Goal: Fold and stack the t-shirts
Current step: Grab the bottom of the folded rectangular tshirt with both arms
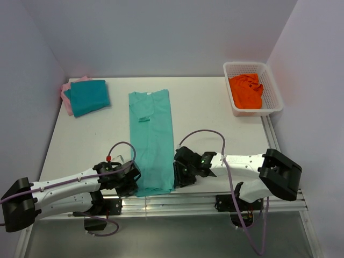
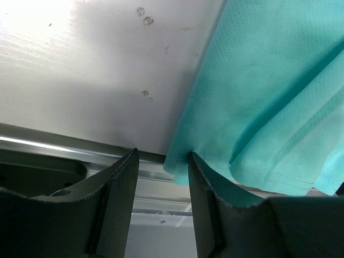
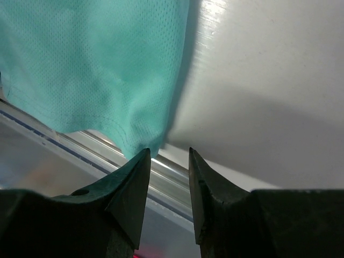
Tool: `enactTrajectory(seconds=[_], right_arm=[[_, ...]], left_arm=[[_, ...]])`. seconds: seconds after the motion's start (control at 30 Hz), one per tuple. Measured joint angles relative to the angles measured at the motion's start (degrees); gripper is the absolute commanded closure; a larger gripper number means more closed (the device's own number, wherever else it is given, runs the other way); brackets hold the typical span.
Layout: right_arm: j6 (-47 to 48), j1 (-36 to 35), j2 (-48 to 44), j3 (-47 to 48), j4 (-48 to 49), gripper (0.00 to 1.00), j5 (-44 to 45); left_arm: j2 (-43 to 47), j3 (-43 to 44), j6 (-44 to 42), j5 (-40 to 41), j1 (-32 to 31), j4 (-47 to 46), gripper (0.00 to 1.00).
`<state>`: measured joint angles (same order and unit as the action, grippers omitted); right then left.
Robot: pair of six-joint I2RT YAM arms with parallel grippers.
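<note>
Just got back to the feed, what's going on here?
The mint-green t-shirt lies folded into a long strip down the middle of the table. The left gripper and right gripper sit open at its two near hem corners, neither clamped on cloth. A folded teal t-shirt rests on the pink t-shirt at the far left; orange cloth sits in the white basket at far right.

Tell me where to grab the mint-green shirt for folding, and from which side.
Take the shirt by its near hem corners, left end effector on one, right end effector on the other, from the outer sides. They hang past the table's front edge, leaving room underneath.
</note>
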<state>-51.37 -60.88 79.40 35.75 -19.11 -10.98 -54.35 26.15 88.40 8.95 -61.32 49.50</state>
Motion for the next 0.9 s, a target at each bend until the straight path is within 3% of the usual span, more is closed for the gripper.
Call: enactTrajectory(seconds=[0.3,0.63,0.77,0.9], right_arm=[[-0.1,0.0,-2.7,-0.5,0.2,0.54,0.4],[-0.5,0.0,4.9,2.4,4.1,0.55,-2.4],[-0.4,0.0,7.2,3.8,5.7,0.62,-3.3],[-0.2,0.0,8.0,4.1,5.7,0.8,-3.4]], left_arm=[[0.5,0.0,-0.2,0.0,0.0,-0.2,0.53],[0.9,0.0,-0.3,0.0,0.0,-0.4,0.52],[1.2,-0.5,-0.6,0.0,0.0,-0.7,0.54],[1.8,-1.7,-0.7,0.0,0.0,-1.1,0.6]])
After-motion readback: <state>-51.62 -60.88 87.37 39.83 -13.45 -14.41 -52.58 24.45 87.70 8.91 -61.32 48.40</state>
